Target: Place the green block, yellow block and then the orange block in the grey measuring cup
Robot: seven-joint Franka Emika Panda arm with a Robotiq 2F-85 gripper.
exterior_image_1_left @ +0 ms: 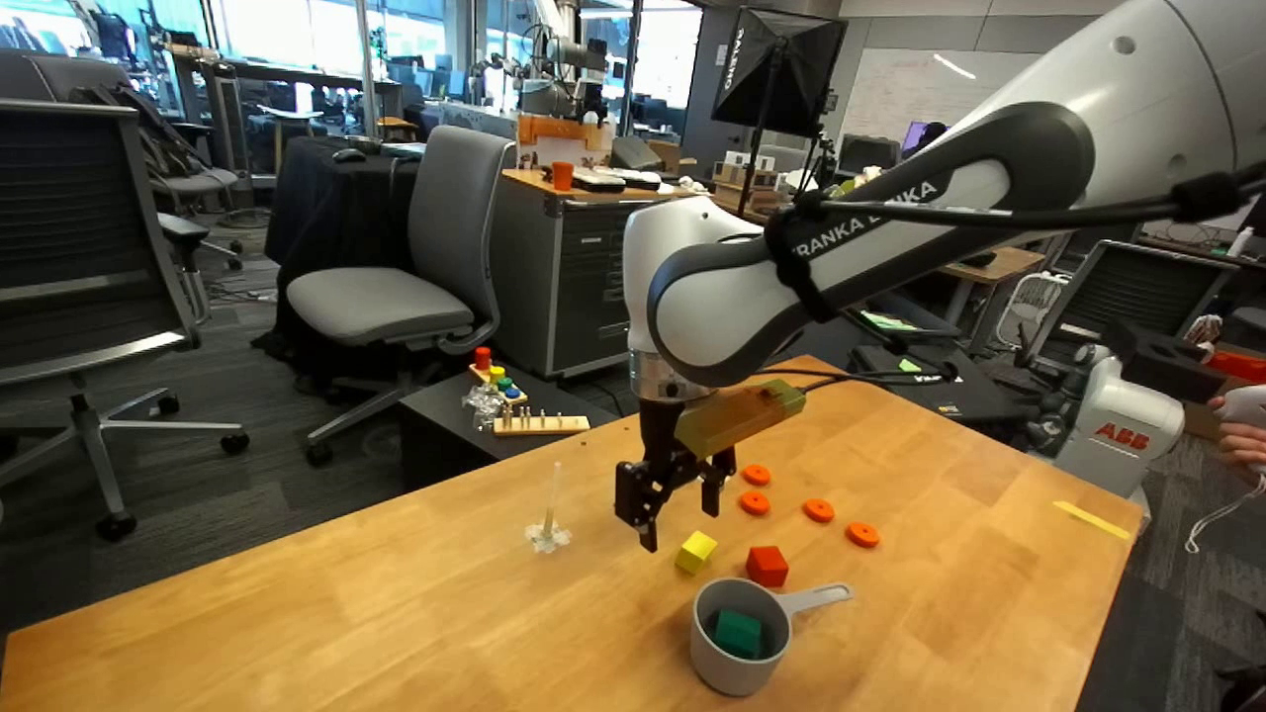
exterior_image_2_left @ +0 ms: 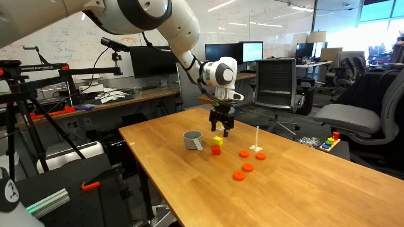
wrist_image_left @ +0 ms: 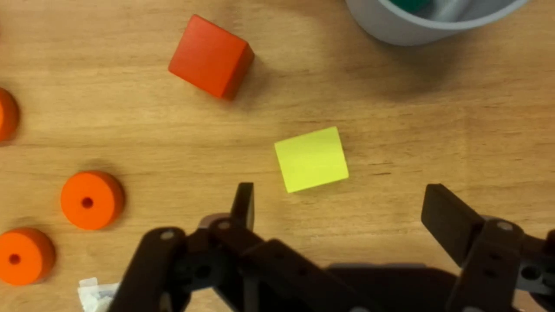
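The dark-green block (exterior_image_1_left: 738, 633) lies inside the grey measuring cup (exterior_image_1_left: 740, 674), and part of it shows in the wrist view (wrist_image_left: 409, 3). The yellow block (exterior_image_1_left: 696, 552) sits on the table beside the cup, also in the wrist view (wrist_image_left: 311, 159). The orange block, a red-orange cube (exterior_image_1_left: 768, 566), sits between the cup handle and the yellow block; it shows in the wrist view (wrist_image_left: 210, 56). My gripper (wrist_image_left: 340, 203) is open and empty above the table, close to the yellow block and not touching it. It shows in both exterior views (exterior_image_1_left: 678, 514) (exterior_image_2_left: 220, 132).
Several orange discs (exterior_image_1_left: 818, 510) lie on the wooden table (exterior_image_1_left: 396, 593) past the orange block. A thin upright peg (exterior_image_1_left: 550, 509) stands on a taped base. The cup's handle (exterior_image_1_left: 819, 596) points toward the discs' side.
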